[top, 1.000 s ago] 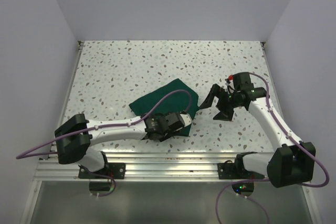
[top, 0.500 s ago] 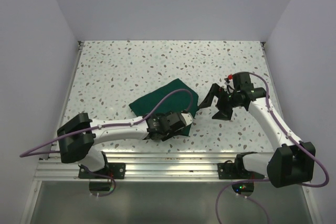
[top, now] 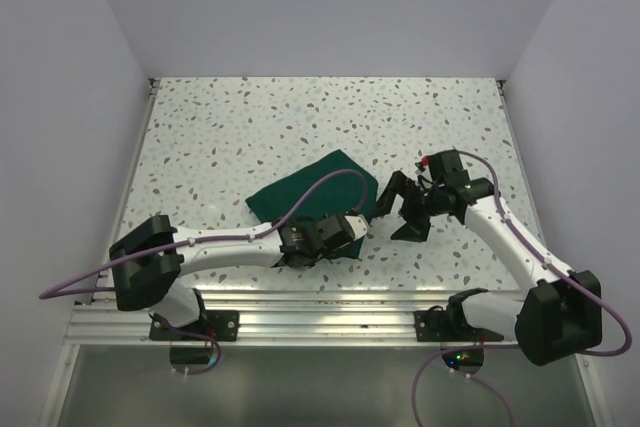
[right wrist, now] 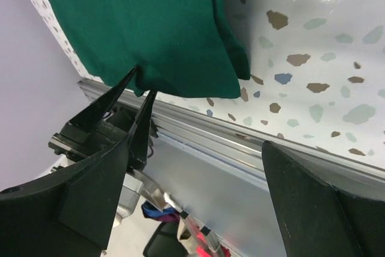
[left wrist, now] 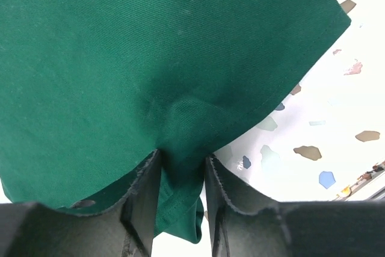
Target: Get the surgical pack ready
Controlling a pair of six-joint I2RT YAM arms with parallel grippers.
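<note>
The surgical pack shows only as a dark green cloth (top: 318,185), folded flat on the speckled table. In the top view my left gripper (top: 352,235) sits at the cloth's near right edge. In the left wrist view it (left wrist: 183,185) is still closing on a bunched fold of the green cloth (left wrist: 150,46), which puckers up between the two pads. My right gripper (top: 400,210) hovers just right of the cloth's right corner, open wide with nothing between its fingers. In the right wrist view it (right wrist: 198,173) looks past the cloth (right wrist: 144,22) at the left arm's fingers (right wrist: 139,109) closing on the cloth's edge.
The left arm's purple cable (top: 320,182) arcs over the cloth. An aluminium rail (top: 320,302) runs along the table's near edge, close in front of the cloth's near edge. Pale walls (top: 90,97) enclose the speckled table (top: 250,127) on three sides.
My left jaws have narrowed onto the cloth's near edge. My right gripper has moved left and nearer, closer to the cloth's right corner, still open.
</note>
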